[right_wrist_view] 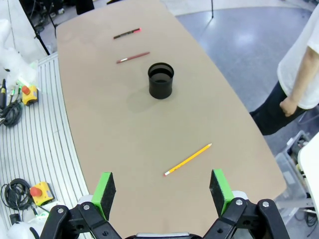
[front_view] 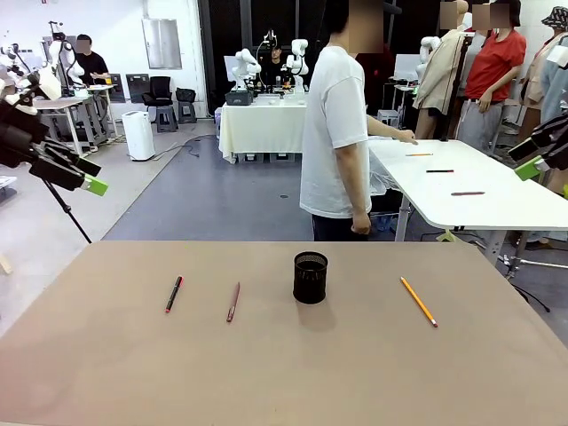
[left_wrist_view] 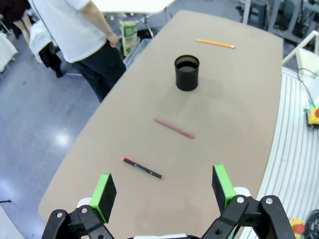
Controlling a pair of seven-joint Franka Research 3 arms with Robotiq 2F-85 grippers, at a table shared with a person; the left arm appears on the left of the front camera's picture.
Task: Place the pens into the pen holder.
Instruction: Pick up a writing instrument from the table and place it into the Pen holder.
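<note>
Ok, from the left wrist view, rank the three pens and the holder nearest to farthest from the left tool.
1. Black pen, just ahead of the left tool.
2. Reddish-brown pen, mid-table.
3. Pen holder, beyond it.
4. Yellow pencil, far end.

Table (front_view: pixel 284 373) — black pen (front_view: pixel 174 294), reddish pen (front_view: pixel 233 302), holder (front_view: pixel 311 277), pencil (front_view: pixel 418 302).
</note>
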